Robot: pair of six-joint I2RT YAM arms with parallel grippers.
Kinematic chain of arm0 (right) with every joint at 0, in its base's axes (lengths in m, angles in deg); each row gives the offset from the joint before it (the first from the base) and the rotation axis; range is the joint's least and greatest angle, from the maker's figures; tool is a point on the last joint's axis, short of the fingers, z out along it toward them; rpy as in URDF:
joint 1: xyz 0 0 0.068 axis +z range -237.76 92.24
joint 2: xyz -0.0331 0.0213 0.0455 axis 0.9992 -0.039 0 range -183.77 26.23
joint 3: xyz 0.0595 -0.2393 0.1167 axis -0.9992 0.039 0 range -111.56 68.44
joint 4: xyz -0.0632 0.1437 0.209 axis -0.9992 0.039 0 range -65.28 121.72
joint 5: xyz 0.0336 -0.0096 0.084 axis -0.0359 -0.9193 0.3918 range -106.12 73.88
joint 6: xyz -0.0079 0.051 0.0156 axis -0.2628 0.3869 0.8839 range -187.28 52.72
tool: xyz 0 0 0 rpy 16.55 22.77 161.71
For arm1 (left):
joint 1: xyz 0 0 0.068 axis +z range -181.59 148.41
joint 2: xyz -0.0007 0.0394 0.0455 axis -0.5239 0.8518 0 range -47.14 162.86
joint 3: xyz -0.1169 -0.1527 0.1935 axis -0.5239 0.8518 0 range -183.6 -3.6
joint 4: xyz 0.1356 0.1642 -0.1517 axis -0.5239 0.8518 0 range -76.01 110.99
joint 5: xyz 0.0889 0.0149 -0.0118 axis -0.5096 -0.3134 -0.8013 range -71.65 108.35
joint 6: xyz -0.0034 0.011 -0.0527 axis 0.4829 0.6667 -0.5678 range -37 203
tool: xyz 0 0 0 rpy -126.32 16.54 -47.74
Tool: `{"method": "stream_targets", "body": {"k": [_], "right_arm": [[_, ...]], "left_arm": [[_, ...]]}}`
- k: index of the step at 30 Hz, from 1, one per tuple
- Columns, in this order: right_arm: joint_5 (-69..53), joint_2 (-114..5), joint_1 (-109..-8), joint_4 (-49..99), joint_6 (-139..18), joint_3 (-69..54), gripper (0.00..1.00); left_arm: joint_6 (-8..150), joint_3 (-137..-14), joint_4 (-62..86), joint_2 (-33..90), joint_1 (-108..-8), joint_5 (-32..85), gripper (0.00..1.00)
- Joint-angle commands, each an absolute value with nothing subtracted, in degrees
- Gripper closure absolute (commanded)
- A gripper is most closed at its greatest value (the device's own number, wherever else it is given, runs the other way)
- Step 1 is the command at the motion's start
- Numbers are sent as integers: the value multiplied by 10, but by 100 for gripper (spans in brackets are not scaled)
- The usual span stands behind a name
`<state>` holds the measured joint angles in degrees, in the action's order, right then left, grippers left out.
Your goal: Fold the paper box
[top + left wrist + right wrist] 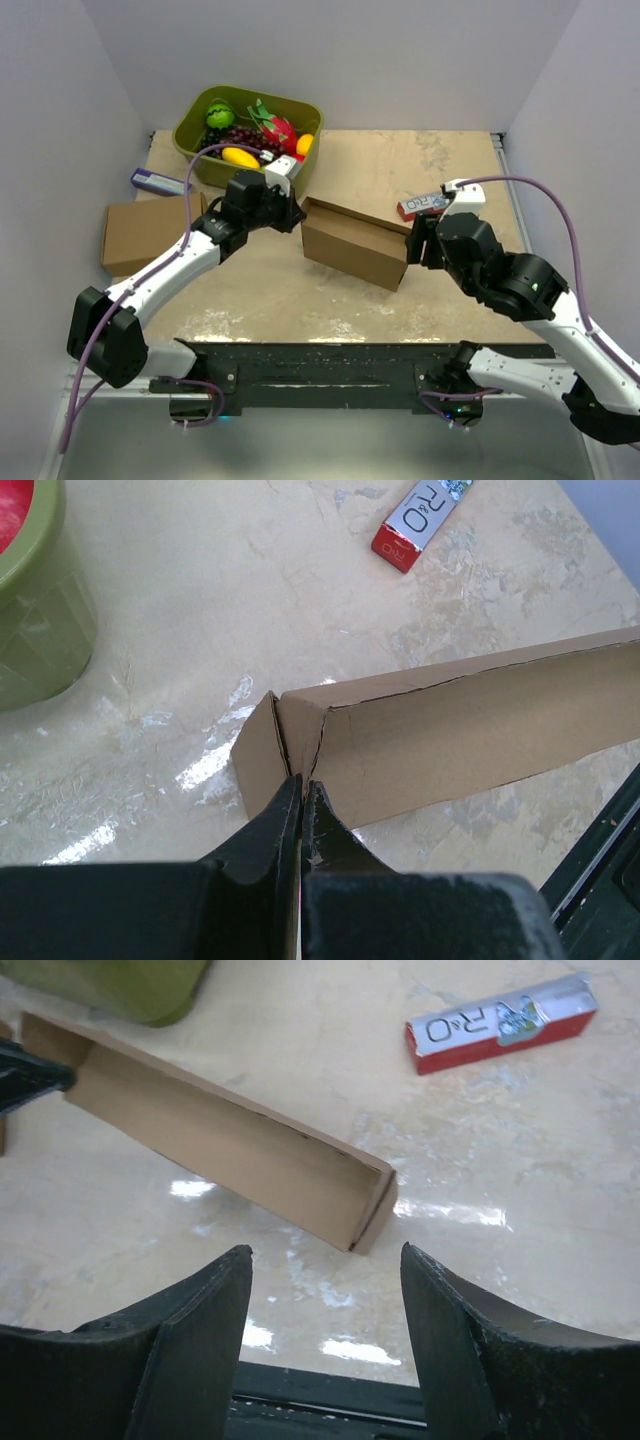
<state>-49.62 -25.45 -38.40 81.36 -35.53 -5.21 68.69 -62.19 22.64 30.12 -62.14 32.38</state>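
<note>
The paper box [355,245] is a plain brown cardboard mailer standing on edge mid-table, its long wall facing the arms. It also shows in the left wrist view [470,730] and the right wrist view [220,1145]. My left gripper [297,213] is at the box's left end, its fingers pinched together on the cardboard edge at that corner [303,780]. My right gripper [412,245] is open and empty just off the box's right end, and in the right wrist view [325,1255] that end lies a little ahead of the fingertips, apart from them.
A second brown cardboard box [150,232] lies at the left. A green tub [195,145] of fruit stands at the back left. A red and silver pack [425,205] lies behind the right gripper. A small purple box [158,181] lies near the tub.
</note>
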Motion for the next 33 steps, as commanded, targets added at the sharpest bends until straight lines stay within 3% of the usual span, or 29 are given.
{"method": "stream_targets", "body": {"k": [1, 19, 22, 29, 33], "right_arm": [[-553, -270, -391, 848, -321, -21, 37], [-519, -316, -486, 686, -402, 52, 48], [-518, -322, -487, 674, -405, 58, 55], [-484, -326, -487, 658, -399, 83, 94], [-471, -331, -487, 650, -388, 107, 100]], "left_arm": [[703, -621, 305, 322, -632, 322, 100], [704, -622, 313, 322, -638, 318, 100], [703, -624, 312, 323, -639, 318, 100], [702, -623, 304, 331, -644, 316, 100], [699, -618, 287, 331, -650, 313, 100]]}}
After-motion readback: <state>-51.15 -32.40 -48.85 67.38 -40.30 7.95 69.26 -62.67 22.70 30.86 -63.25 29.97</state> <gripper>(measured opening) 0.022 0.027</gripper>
